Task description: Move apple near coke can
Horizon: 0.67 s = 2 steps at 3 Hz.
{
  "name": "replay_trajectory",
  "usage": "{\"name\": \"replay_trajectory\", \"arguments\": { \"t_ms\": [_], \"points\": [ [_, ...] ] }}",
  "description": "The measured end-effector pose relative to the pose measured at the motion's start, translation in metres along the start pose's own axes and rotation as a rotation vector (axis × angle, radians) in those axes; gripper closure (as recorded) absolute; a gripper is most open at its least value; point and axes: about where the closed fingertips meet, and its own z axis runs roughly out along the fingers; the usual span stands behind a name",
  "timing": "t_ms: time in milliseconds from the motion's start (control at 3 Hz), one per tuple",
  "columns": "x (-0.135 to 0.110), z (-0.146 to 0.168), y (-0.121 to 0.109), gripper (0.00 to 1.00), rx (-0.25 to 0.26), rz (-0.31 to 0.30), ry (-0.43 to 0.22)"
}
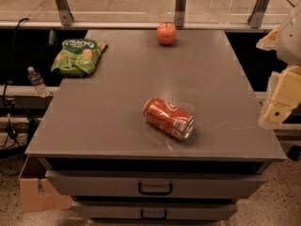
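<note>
The red-orange apple [166, 33] stands at the far edge of the grey cabinet top [103, 112], near the middle. The red coke can [169, 118] lies on its side near the front centre, its silver end facing front right. The apple is well apart from the can, towards the back. My gripper [278, 108] hangs at the right edge of the view, beside the cabinet's right side, about level with the can and away from both objects. It holds nothing that I can see.
A green snack bag [77, 55] lies at the back left corner of the top. A plastic bottle [36, 81] stands on a ledge to the left. Drawers with dark handles [155, 189] face front. A cardboard box [37, 192] sits on the floor at left.
</note>
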Motion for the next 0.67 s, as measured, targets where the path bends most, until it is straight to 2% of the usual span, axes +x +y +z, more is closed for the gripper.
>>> {"name": "replay_trajectory", "arguments": {
  "t_ms": [333,667],
  "points": [
    [0.0,0.0,0.0,0.0,0.0,0.0,0.0],
    [-0.014,0.012,-0.021,0.0,0.022,-0.012,-0.049]
  ]
}}
